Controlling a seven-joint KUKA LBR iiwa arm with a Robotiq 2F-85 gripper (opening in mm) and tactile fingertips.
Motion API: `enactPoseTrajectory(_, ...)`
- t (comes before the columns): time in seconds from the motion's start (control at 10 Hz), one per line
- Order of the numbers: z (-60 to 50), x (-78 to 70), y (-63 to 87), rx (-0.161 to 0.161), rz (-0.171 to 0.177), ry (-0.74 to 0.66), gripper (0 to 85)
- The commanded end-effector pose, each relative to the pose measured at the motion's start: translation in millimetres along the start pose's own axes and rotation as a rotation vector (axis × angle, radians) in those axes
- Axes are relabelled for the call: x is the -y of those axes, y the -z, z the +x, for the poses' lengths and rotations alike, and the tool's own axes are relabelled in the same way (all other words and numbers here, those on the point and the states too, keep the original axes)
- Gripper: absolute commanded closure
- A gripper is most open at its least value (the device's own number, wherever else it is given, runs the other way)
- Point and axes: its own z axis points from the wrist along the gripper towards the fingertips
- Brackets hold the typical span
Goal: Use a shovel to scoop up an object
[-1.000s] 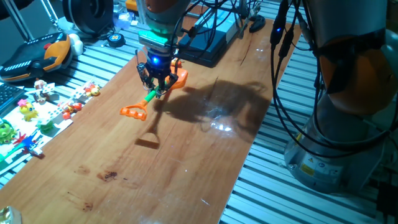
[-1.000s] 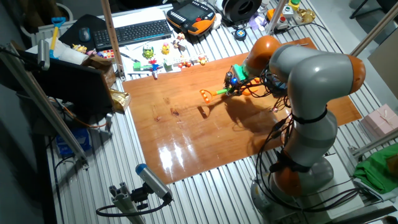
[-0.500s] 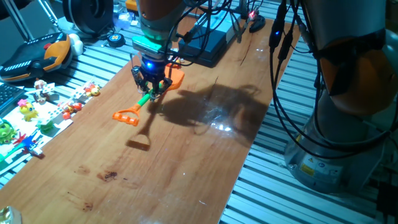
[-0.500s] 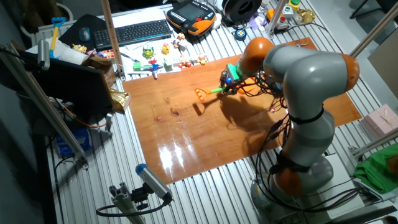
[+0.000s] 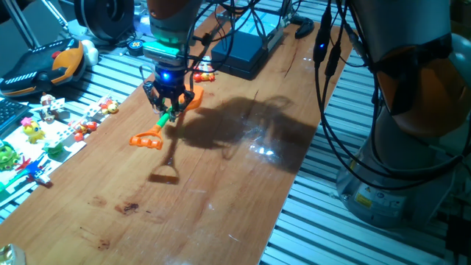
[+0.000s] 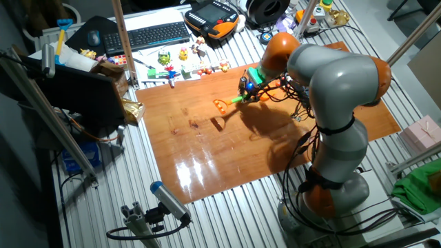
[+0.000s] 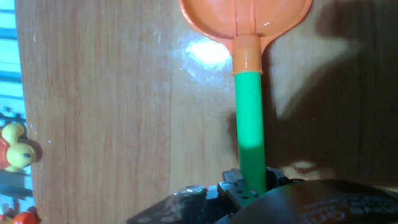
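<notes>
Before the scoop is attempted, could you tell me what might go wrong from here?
1. The gripper holds the shovel by its thin green shaft, off the table; pressing the blade down might twist it between the fingers.
2. Small toy figures crowd the table's edge, so a sweep that way might scatter them.

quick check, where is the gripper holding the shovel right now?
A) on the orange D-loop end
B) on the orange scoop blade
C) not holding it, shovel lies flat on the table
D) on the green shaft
D: the gripper is clamped on the green shaft of the shovel, with the blade ahead of it in the hand view and the D-loop end hanging free above its shadow.
</notes>
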Motion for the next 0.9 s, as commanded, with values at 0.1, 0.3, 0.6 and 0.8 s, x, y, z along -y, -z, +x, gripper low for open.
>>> enactPoseTrajectory(0.1,-6.7,-3.0,2.3,-0.013,0.012,0.067,84.3)
enactPoseTrajectory(0.3,-10.6,-4.5,0.8,0.005,0.015,0.096,84.3)
enactPoseTrajectory(0.6,-30.8,-4.0,5.0,-0.007,0.017,0.121,84.3)
enactPoseTrajectory(0.8,-41.4,-2.0,4.3,-0.002,0.016,0.129,84.3)
